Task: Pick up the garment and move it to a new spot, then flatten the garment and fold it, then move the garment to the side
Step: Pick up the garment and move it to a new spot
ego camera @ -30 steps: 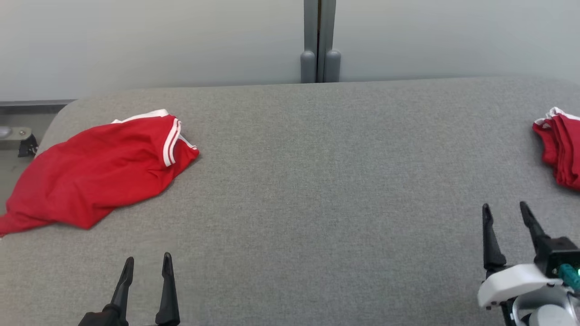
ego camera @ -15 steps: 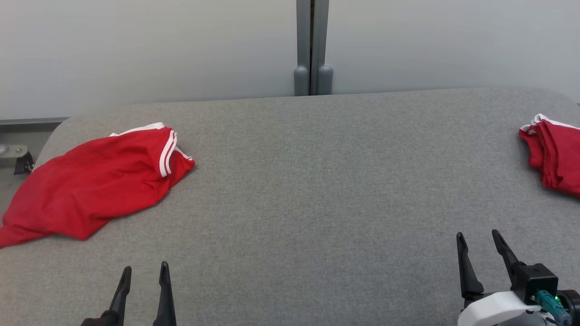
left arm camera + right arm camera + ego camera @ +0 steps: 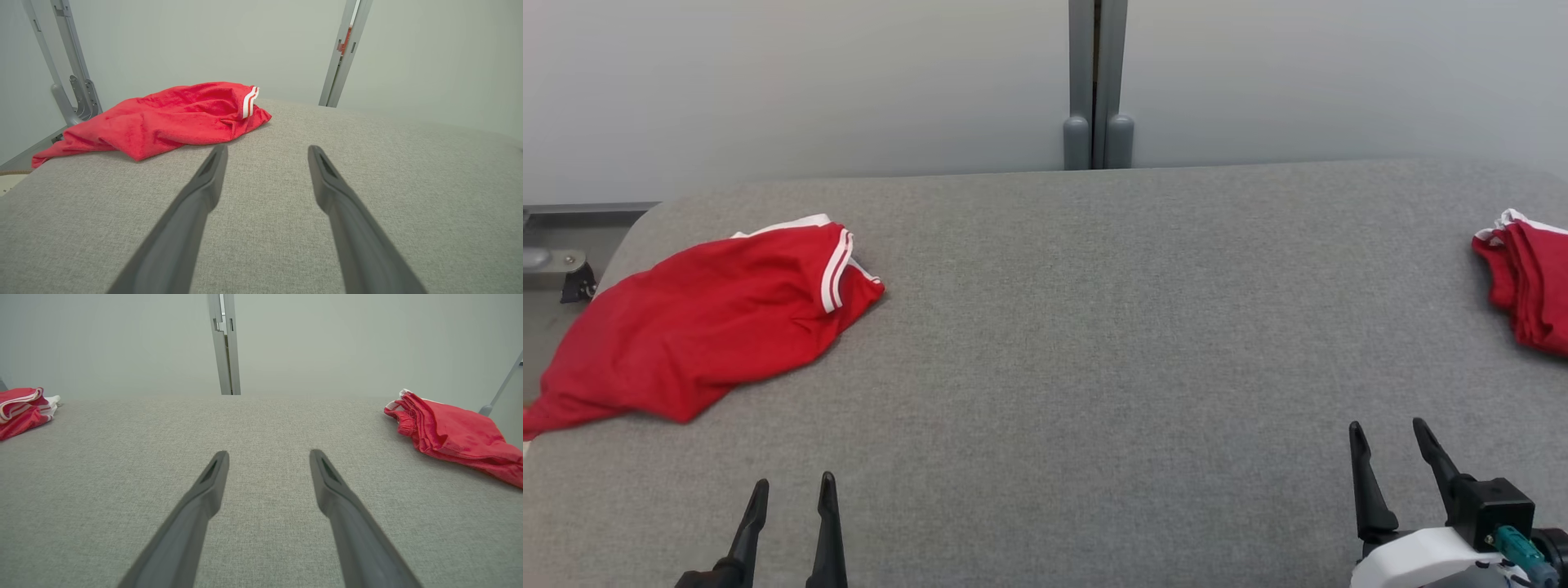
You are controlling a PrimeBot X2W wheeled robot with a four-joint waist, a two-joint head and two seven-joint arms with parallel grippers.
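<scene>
The first step, the pick-up, is judged to be in hand and not yet begun. The red garment, trimmed with white stripes, is seen lying crumpled on the grey desk. It lies well to the left of the grey post that rises behind the desk's far edge, and somewhat nearer the robot than that post. A second red garment is bunched well to the right of the post and is cut off by the edge of the head view; whether it is a finished piece cannot be told.

The left gripper is held spread and empty, left of the post and much nearer the robot, well apart from the garment. The right gripper is likewise spread, with nothing between its fingers, right of the post.

For the next move, the left gripper would probably need to be carried forward and leftward to the cloth, lowered onto a raised fold and closed there. A pinch through several layers is best avoided, so that the garment can be spread out afterwards.
</scene>
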